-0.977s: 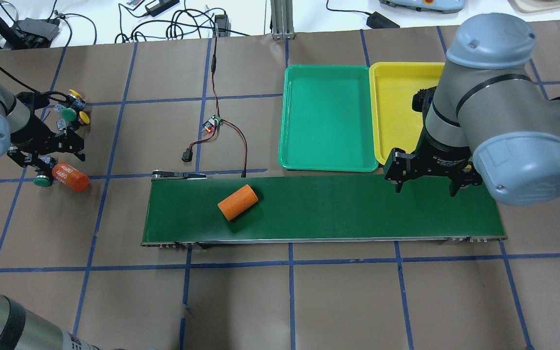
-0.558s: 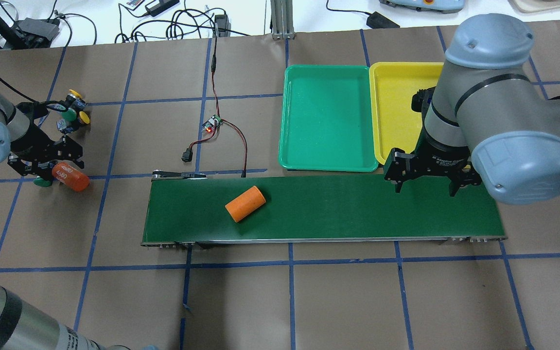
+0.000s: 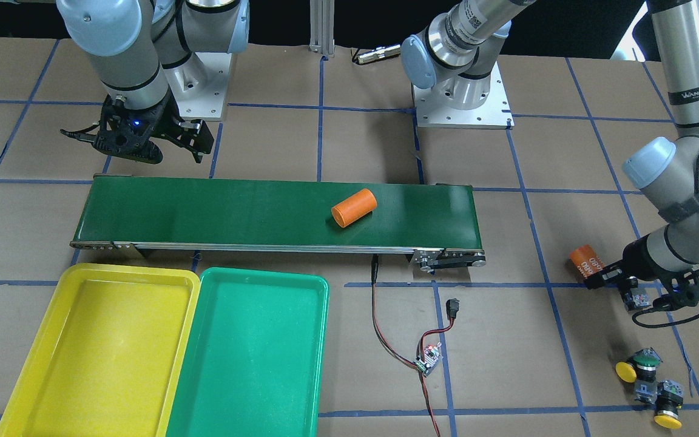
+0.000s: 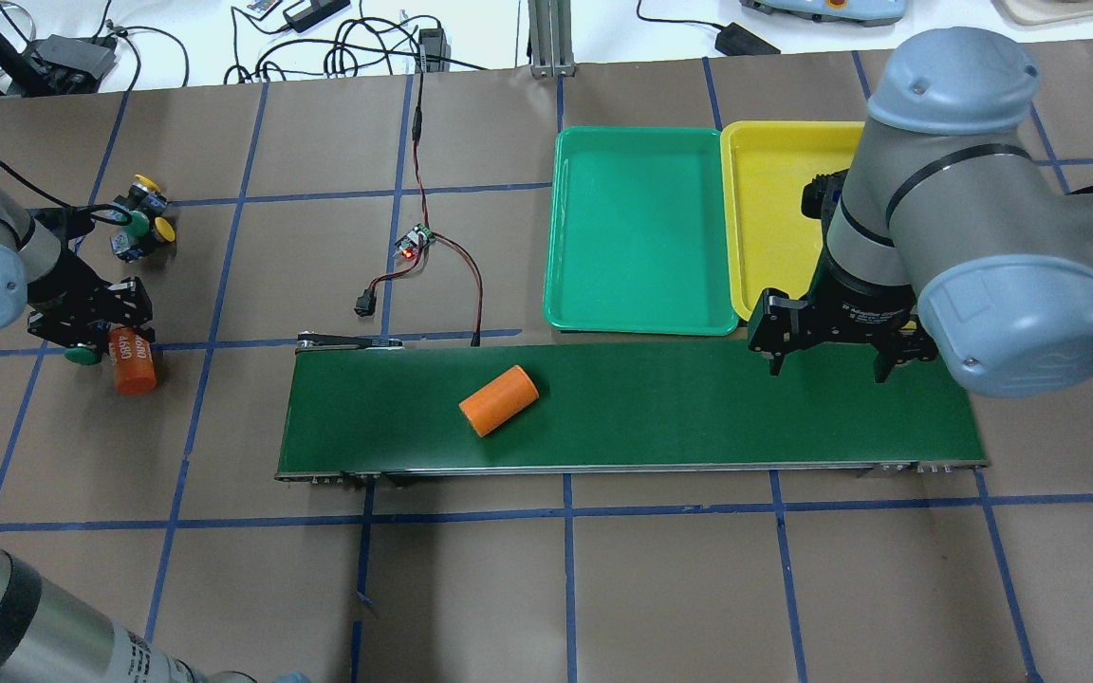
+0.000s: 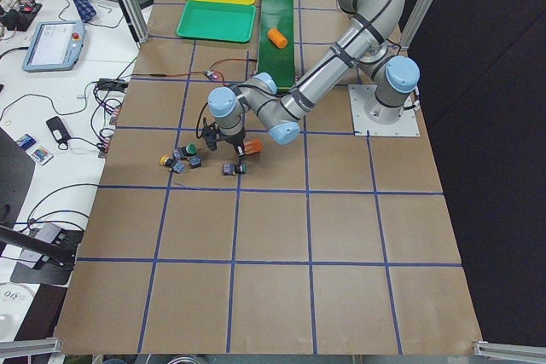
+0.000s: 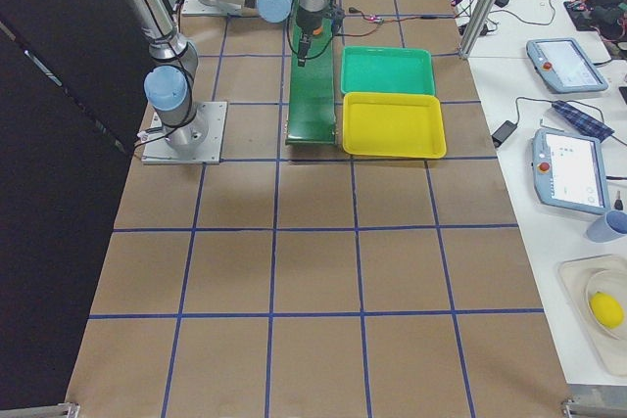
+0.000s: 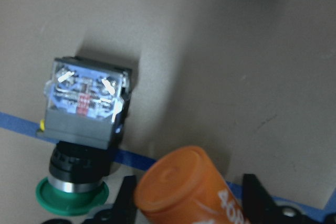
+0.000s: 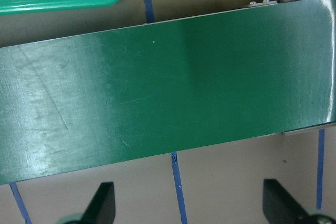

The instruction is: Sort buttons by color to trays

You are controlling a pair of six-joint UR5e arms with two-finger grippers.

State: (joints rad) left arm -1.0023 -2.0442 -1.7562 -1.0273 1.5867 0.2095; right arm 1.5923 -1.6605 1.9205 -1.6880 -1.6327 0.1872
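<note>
Orange plastic is filling the gap between the fingers of the left hand [image 7: 190,196], which is clenching the labelled orange cylinder [image 4: 134,365] at the worktop's [image 4: 546,588] 9 o'clock edge in the overhead view. That view is showing only a green cap at 9 o'clock of the cylinder. The left wrist view is showing the whole green button [image 7: 84,124], lying on its side just beside the hand with its clear terminal block and metal contacts facing the camera.

The other three buttons [image 4: 140,220], two yellow-capped and one green, are huddling on the worktop at 12 o'clock of the hand, well apart from both trays. The green tray [image 4: 641,237] and yellow tray [image 4: 769,228] are lying side by side at 12 o'clock of the conveyor belt's [image 4: 660,408] 3 o'clock half.

The right hand [image 4: 828,372] is hovering released, fingers spread, over that end. Its wrist view is catching a corner of each tray.

A plain orange cylinder [image 4: 499,400] is lying on the belt.

White digits on the held cylinder are appearing to read 4680. The front-facing view is showing lettering on the left arm [image 3: 689,73], roughly "WANJEED".
</note>
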